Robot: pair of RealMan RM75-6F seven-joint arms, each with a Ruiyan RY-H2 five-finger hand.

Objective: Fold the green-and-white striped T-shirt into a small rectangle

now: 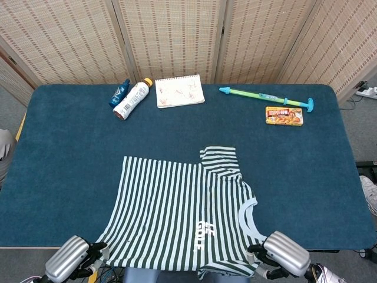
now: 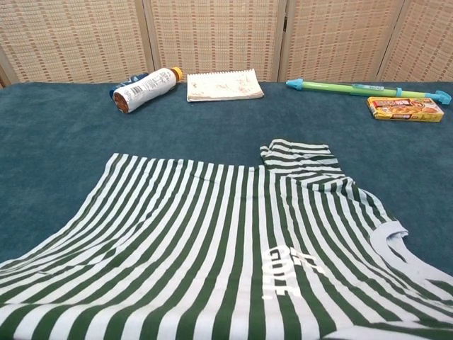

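Note:
The green-and-white striped T-shirt lies with its front up, its near edge held in the air past the table's front edge. Its collar faces right and one sleeve is folded at the far side. In the chest view the T-shirt fills the lower half and no hand shows. My left hand grips the shirt's near left corner at the hem, above the table edge. My right hand grips the near right part by the sleeve and collar.
Along the far side of the blue table lie a blue bottle, a white bottle, a notepad, a green water gun and a yellow box. Woven screens stand behind.

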